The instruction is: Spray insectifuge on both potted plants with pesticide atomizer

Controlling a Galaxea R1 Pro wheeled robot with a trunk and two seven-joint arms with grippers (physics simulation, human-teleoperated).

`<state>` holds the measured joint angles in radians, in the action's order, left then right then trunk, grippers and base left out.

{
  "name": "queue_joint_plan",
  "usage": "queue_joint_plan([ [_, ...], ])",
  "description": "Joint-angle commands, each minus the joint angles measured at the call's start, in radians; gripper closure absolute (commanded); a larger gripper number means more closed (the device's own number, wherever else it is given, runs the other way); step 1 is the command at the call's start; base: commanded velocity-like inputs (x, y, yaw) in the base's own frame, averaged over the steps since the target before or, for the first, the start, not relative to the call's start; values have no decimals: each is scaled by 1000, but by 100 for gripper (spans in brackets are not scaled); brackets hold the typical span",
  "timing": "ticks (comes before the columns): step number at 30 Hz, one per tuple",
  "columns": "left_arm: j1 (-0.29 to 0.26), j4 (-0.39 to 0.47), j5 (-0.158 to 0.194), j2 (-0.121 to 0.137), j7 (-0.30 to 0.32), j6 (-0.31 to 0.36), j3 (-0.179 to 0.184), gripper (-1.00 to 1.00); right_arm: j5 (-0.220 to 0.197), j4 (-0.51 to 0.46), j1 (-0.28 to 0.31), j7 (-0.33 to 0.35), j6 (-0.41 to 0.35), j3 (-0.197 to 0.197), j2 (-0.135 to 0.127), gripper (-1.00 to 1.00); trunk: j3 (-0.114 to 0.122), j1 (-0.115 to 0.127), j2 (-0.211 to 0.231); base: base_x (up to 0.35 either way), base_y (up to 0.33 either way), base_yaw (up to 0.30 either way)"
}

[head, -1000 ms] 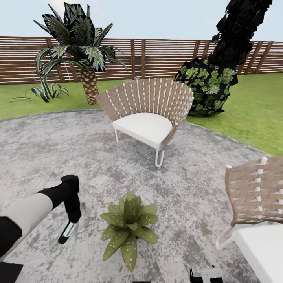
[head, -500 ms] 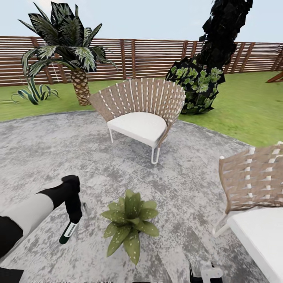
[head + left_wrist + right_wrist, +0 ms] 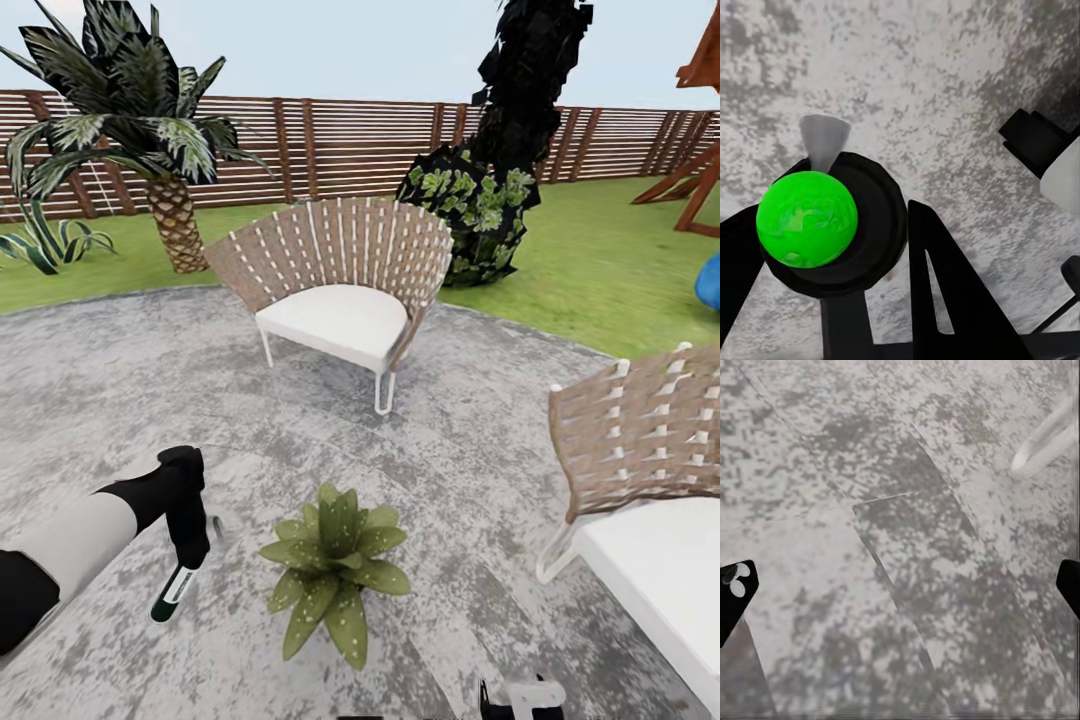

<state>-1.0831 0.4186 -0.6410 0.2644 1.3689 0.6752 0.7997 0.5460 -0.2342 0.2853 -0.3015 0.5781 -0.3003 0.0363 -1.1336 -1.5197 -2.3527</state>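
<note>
Dark green-black and slim, the pesticide atomizer (image 3: pixel 175 588) hangs nose-down from our left gripper (image 3: pixel 187 545), whose fingers pinch it near its top. In the left wrist view its bright green end (image 3: pixel 807 218) sits between the black fingers (image 3: pixel 945 300), with a pale grey cone (image 3: pixel 823 141) fanning toward the paving. At three o'clock from the bottle, near but apart, one potted plant (image 3: pixel 336 570) spreads its speckled leaves on the grey speckled patio (image 3: pixel 120 400). Of our right gripper (image 3: pixel 522 698), the tips stand far apart in the wrist view (image 3: pixel 736 585), spread and holding nothing.

Beyond the plant, at twelve o'clock, stands a woven chair (image 3: pixel 335 285); another (image 3: pixel 640 480) is at three o'clock, before lawn and the slatted fence (image 3: pixel 330 145).

We judge the risk is aim: the nozzle points at paving beside the plant, so spray could miss the leaves.
</note>
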Motion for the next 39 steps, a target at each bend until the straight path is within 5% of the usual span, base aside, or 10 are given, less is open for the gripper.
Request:
queue_joint_plan([
  [1,0,3,-5,1,7,10,1,100,11,1,1,-5,2,-6,1,-100,-1,0,0,1,0,-286],
  [20,-1,6,-9,0,-16,2,10,100,11,1,0,-2,2,-6,1,-100,-1,0,0,104,58,-298],
  [24,-16,66,-51,-21,6,-3,17,100,11,2,1,-2,2,-5,-1,-100,-1,0,0,0,0,-63],
  [27,-9,67,-90,-5,12,-4,22,100,11,1,0,-3,2,-6,0,-100,-1,0,0,0,0,-3],
  [30,-1,66,-117,54,15,-7,16,100,11,2,1,-2,2,-5,-1,-100,-1,0,0,0,0,0],
  [33,-1,74,-113,45,16,3,13,100,11,1,1,-6,2,-5,1,-100,-1,0,0,0,0,0],
  [39,-3,83,-113,15,5,8,-106,100,14,1,0,-5,4,-5,0,-100,-1,0,0,-79,-146,137],
])
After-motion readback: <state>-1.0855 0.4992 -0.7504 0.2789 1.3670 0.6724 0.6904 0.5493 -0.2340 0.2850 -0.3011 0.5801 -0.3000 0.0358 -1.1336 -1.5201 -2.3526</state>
